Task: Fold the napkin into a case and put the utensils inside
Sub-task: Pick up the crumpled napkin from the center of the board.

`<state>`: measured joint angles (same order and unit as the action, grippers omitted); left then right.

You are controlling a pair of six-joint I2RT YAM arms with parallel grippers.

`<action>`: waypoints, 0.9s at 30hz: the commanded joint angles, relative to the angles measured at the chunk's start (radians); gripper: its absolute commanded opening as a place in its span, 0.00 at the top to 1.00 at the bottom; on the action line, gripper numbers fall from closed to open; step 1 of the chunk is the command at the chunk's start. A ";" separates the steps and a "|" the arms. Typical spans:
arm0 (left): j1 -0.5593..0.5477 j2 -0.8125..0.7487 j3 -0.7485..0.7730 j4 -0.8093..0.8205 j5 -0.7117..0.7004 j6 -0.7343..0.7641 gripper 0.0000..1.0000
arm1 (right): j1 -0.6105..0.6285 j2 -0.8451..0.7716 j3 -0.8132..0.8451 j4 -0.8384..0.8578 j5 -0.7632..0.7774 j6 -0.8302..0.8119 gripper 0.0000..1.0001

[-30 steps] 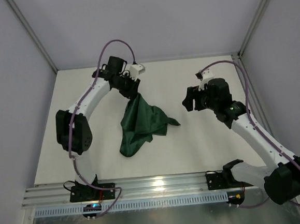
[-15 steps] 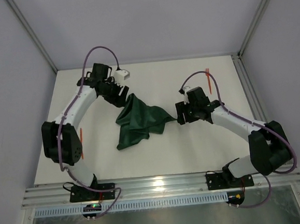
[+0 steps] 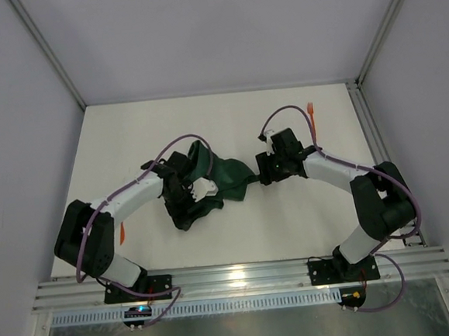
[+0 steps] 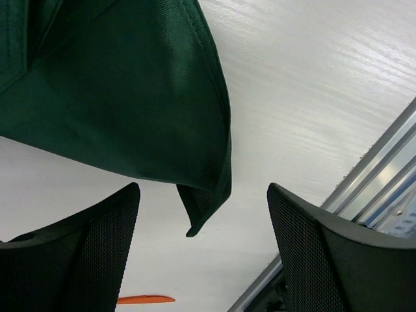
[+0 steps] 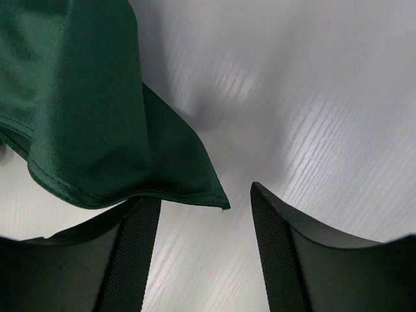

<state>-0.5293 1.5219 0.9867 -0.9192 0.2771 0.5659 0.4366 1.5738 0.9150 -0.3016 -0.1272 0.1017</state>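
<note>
Progress: napkin [image 3: 223,176] lies crumpled on the worktop [image 3: 129,144]; no case folded, utensils [image 3: 312,119] outside (nearly everything is left).
Left end effector [image 4: 203,190]: fingers apart, napkin corner between them.
Right end effector [image 5: 204,195]: fingers apart, napkin corner just ahead.
Hard to see: second utensil [image 4: 146,299] beside the left end effector, cut off; which is the fork, unclear.

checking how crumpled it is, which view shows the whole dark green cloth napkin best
Top external: the dark green cloth napkin lies bunched, its left side partly hidden by the left arm. The left wrist view shows only one hemmed corner; the right wrist view only another pointed corner.
</note>
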 commanded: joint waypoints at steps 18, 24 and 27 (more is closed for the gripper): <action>0.210 -0.193 0.199 -0.012 0.129 -0.138 1.00 | 0.002 -0.214 0.231 -0.157 -0.129 -0.008 0.96; 0.535 -0.337 0.492 -0.266 0.359 -0.097 1.00 | -0.001 -0.420 0.347 -0.335 -0.175 0.016 0.96; 0.630 -0.383 0.573 -0.339 0.367 -0.089 1.00 | -0.006 -0.498 0.392 -0.401 -0.187 0.041 0.96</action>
<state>0.0559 1.1847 1.5089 -1.0676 0.5262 0.4606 0.4366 1.1252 1.2602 -0.5781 -0.2783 0.1089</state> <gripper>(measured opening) 0.005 0.046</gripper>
